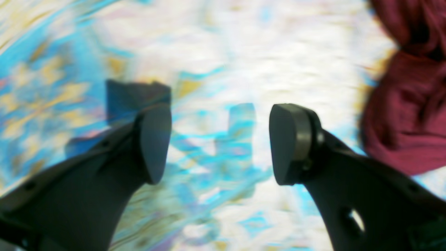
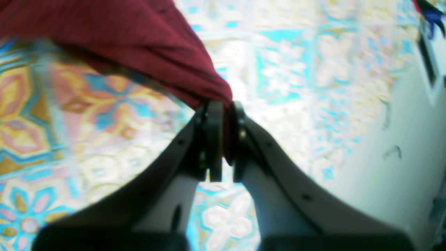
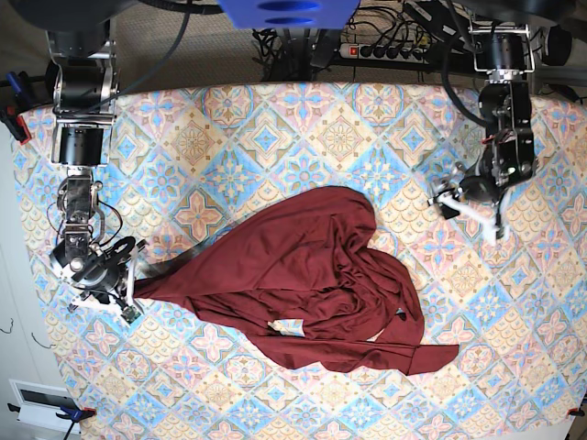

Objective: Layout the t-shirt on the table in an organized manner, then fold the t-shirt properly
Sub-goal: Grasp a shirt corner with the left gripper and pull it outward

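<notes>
T-shirt [image 3: 312,275] lies crumpled near the middle of the counter [image 3: 275,119], dark maroon, bunched in heavy folds; one long strip of cloth runs flat along its near edge toward the base view's right, a pale tag-like patch shows among the folds near the lower middle; another part of the garment is drawn out in a tapering point toward the base view's left, ending at the right gripper [image 3: 128,295]; right gripper pressed together and pinching that drawn-out tip of the t-shirt, seen plainly in the right wrist view where the maroon cloth [image 2: 139,45] narrows into the closed pads [image 2: 213,139] and hangs stretched above the patterned cloth; whether the tip is a sleeve or a hem corner cannot be told; left gripper [image 3: 470,209] stands on the base view's right, well apart from the garment, raised over bare pattern; its jaws are spread wide with nothing between them; left wrist view shows both dark pads [image 1: 155,143] apart over blurred blue and cream tiles, with a bunched mass of the t-shirt [image 1: 407,115] off to that view's right edge, not touching the gripper [image 1: 219,143]; counter cloth reads as blue, pink and cream diamonds with floral medallions across all views.
</notes>
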### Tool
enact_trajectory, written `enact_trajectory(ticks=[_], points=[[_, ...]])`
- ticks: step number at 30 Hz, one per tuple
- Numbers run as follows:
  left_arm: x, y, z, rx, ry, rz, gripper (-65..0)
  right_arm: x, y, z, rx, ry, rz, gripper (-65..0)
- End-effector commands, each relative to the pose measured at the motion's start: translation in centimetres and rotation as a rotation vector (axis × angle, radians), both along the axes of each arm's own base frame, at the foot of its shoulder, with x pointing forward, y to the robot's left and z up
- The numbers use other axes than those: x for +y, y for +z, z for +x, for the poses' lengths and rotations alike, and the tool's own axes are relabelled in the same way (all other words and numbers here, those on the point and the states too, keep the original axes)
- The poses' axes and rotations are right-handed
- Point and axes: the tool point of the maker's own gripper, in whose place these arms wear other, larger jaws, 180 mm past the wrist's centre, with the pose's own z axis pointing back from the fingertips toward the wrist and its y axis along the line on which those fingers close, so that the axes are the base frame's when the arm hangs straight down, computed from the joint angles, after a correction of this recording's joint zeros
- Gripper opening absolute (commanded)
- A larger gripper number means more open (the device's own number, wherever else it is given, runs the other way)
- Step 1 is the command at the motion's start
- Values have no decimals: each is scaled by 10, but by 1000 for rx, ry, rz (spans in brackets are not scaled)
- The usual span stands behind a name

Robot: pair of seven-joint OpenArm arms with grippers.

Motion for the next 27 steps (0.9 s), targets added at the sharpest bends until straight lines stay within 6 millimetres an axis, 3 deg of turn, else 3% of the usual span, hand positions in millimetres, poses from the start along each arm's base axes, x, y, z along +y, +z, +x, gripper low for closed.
enact_trajectory(ticks=[1,5,11,16,23,25,27], points=[[1,24,21,-82,-10,15,-221,-5,25,13,-70,0,-7,-650],[-2,43,55,-151,24,-25,-216,-1,21,4,-68,12,-14,-650],[-4,40,111,-185,118,-114,-215,11,22,-6,-85,50,-29,-650],[-31,15,143,-146,153,-189,-220,12,18,-11,-78,55,-31,-650],[-63,-23,150,-95,50,-87,-228,17,24,-17,-102,71,-39,-650],[-72,-27,147,-83,12,-72,-290,19,26,-17,-107,74,-40,-650],[-77,-31,144,-74,-5,-65,-447,19,24,-18,-103,74,-40,-650]])
